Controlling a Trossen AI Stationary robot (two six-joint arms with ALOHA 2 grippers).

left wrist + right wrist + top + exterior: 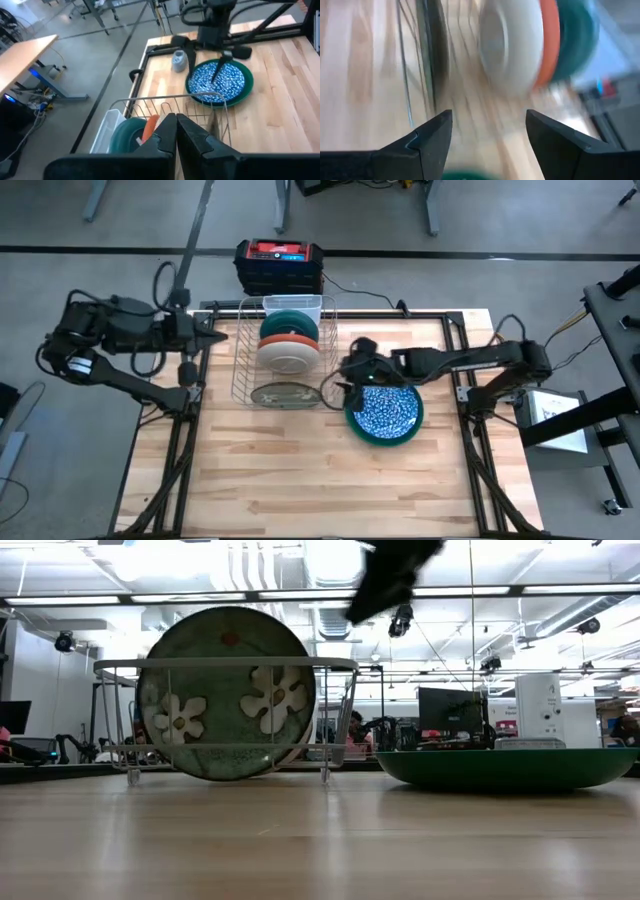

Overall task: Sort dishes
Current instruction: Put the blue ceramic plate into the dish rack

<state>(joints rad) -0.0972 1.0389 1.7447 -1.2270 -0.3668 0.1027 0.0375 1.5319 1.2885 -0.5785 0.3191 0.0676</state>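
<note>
A silver wire rack (pixel 285 350) holds a teal dish (pixel 291 324), an orange dish (pixel 290 339) and a white dish (pixel 288 355), all standing on edge. A large dark green plate with white flowers (pixel 227 692) stands on edge at the rack's near end. A blue-and-white speckled plate (pixel 386 410) lies in a dark green dish (pixel 510 766) on the table to the right of the rack. My right gripper (pixel 346 376) is open and empty, above the table between the rack and the speckled plate, pointing at the rack (pixel 489 120). My left gripper (pixel 215 337) is shut and empty beside the rack's left side (pixel 176 125).
A small grey round device (pixel 179 60) sits on the table near the speckled plate's far side. A red-and-black box (pixel 279 265) stands beyond the table's far edge. Bare wooden tabletop (pixel 300 480) stretches along the near half.
</note>
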